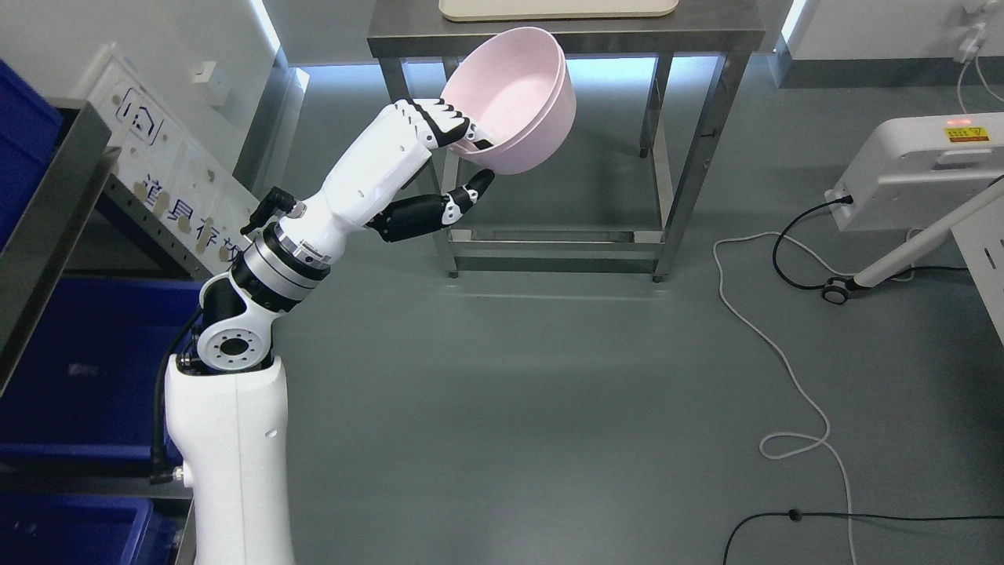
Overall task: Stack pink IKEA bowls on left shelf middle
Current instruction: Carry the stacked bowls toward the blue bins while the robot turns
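Observation:
Two pink bowls [514, 98], nested one inside the other, hang tilted in the air in front of the steel table. My left hand [463, 157] is shut on them: its fingers [439, 122] hook over the lower rim into the inner bowl, and the thumb [471, 192] reaches up under the outer wall. The left arm rises from the lower left of the picture. A metal shelf unit [47, 212] stands along the left edge. The right arm does not show.
The steel table [565, 39] at the top centre carries a beige tray [557, 8]. Blue bins [86, 369] fill the left shelf's lower levels. A white wheeled stand [918, 173] is at the right. White and black cables [784, 377] trail across the grey floor.

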Controlling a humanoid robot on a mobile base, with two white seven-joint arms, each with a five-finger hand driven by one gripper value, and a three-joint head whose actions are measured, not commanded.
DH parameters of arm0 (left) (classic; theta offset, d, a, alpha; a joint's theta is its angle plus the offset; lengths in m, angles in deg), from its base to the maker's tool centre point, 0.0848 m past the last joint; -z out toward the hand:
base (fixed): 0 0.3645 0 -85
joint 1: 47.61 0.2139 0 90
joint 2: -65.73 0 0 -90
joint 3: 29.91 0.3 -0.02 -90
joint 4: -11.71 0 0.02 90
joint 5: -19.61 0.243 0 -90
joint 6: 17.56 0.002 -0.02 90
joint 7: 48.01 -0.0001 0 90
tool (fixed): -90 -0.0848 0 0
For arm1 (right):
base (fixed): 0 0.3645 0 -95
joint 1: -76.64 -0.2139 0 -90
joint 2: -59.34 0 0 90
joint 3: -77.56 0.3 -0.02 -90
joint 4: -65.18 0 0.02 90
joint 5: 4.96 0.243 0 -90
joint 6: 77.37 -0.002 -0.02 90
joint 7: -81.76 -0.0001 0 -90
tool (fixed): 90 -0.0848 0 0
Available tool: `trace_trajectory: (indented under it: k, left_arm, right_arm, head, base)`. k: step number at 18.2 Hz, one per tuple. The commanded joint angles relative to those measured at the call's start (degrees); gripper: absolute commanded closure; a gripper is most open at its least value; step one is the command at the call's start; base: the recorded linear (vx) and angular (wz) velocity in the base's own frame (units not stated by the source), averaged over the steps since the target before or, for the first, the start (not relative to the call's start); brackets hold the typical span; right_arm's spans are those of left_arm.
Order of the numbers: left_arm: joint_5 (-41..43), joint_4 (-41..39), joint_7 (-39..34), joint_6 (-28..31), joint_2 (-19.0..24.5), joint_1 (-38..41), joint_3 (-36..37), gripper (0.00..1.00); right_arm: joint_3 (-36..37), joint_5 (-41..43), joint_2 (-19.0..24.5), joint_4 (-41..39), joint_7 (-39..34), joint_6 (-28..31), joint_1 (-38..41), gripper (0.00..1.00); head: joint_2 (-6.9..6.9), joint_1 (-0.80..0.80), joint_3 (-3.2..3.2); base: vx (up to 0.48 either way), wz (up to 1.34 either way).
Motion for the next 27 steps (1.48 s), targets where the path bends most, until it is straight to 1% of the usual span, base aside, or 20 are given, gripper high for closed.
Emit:
trace_trajectory:
  k: [1, 6, 7, 9, 10, 12, 16, 19, 24, 27]
  left_arm:
    - [-0.4, -0.4, -0.1, 0.1, 1.0, 0.0, 0.2, 0.96]
    - [-0.7, -0.7, -0.1, 0.3, 1.0, -0.1, 0.3, 0.96]
    - [-2.0, -0.8, -0.1, 0.3, 1.0, -0.4, 0.8, 0.96]
    - [-5.9, -2.3, -0.3, 0.3, 1.0, -2.4, 4.2, 0.96]
    - [-6.2, -2.4, -0.4, 0.5, 1.0, -3.9, 4.5, 0.96]
    - [-6.1, -2.5, -0.2, 2.0, 1.0, -5.4, 3.6, 0.96]
    - [-5.9, -2.5, -0.1, 4.5, 1.0, -5.4, 2.3, 0.96]
    - [-5.9, -2.4, -0.1, 4.9, 1.0, -8.2, 2.3, 0.96]
    - [-5.8, -2.3, 0.0, 12.7, 1.0, -18.7, 5.0, 0.95]
    - [-3.9, -2.1, 1.8, 17.8, 1.0, -18.5, 5.7, 0.95]
  right_arm:
    - [0.3, 0.1, -1.0, -1.0, 0.3, 0.0, 0.0, 0.00]
    - [0.3, 0.1, -1.0, -1.0, 0.3, 0.0, 0.0, 0.00]
    - [0.3, 0.1, -1.0, -1.0, 0.3, 0.0, 0.0, 0.00]
    - [0.3, 0.1, -1.0, -1.0, 0.3, 0.0, 0.0, 0.00]
    - [0.3, 0.1, -1.0, -1.0, 0.3, 0.0, 0.0, 0.00]
    - [0.3, 0.1, -1.0, -1.0, 0.3, 0.0, 0.0, 0.00]
    - [0.3, 0.1, -1.0, -1.0, 0.3, 0.0, 0.0, 0.00]
    - [0.3, 0.1, -1.0, -1.0, 0.3, 0.0, 0.0, 0.00]
    - [0.3, 0.1, -1.0, -1.0, 0.3, 0.0, 0.0, 0.00]
    - [0.3, 0.1, -1.0, -1.0, 0.3, 0.0, 0.0, 0.00]
  head:
    - [0.00, 0.00, 0.00]
    - [0.00, 0.00, 0.00]
    - [0.00, 0.00, 0.00]
    - [0.00, 0.00, 0.00]
    - [0.00, 0.00, 0.00]
    - [0.00, 0.00, 0.00]
    - [0.00, 0.00, 0.00]
    - [0.00, 0.00, 0.00]
    - [-0.02, 0.00, 0.00]
    - [-0.02, 0.00, 0.00]
  base:
    - [-0.324, 0.21]
    - [-0.314, 0.26]
    - [-0.286, 0.32]
    - [-0.278, 0.64]
    - [-0.250, 0.73]
    - [-0.268, 0.96]
    - [-0.241, 1.32]
    - [-0.188, 1.38]
    - [-0.097, 1.38]
    - [0.008, 1.04]
